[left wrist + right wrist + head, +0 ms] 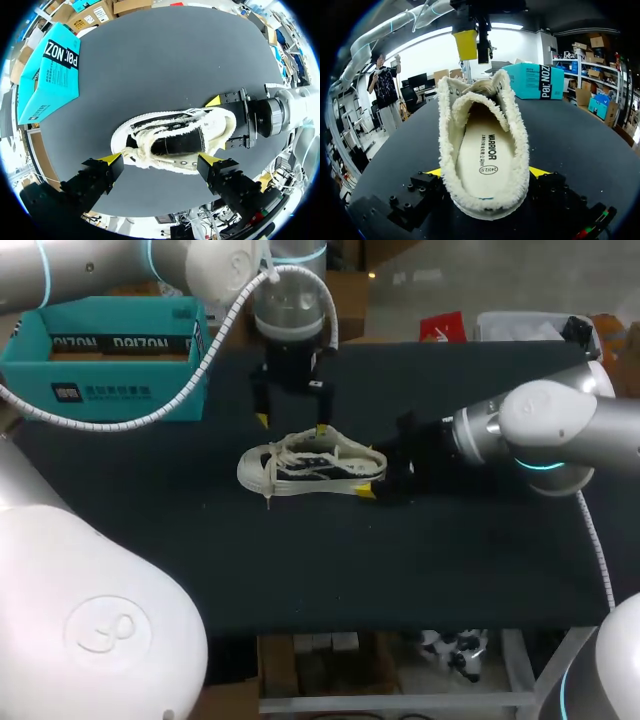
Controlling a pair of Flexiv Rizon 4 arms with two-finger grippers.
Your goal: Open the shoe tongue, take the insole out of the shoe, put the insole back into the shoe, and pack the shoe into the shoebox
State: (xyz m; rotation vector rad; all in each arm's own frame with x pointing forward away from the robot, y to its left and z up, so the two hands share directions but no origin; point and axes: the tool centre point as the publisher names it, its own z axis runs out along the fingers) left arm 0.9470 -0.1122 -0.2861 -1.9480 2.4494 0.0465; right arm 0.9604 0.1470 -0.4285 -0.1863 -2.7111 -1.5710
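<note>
Shoe (310,465) sits mid-table (450,550), insole (482,160) inside. R gripper (378,475) pinches the heel from both sides. L gripper (292,424) hangs over the laces, fingers spread. Shoebox (110,360) at far-left corner.

Your way to the heel of the cream-and-black lace-up canvas shoe (312,466) is blocked. The right gripper (378,475) is clamped on it, and its arm lies across the right side of the black cloth table (450,560). The left gripper (291,424) hangs spread over the laces on the far side, so the top's crowded too. The toe end and near side are open. The teal cardboard shoebox (110,360) sits at the far left corner, well apart, with bare table between.
</note>
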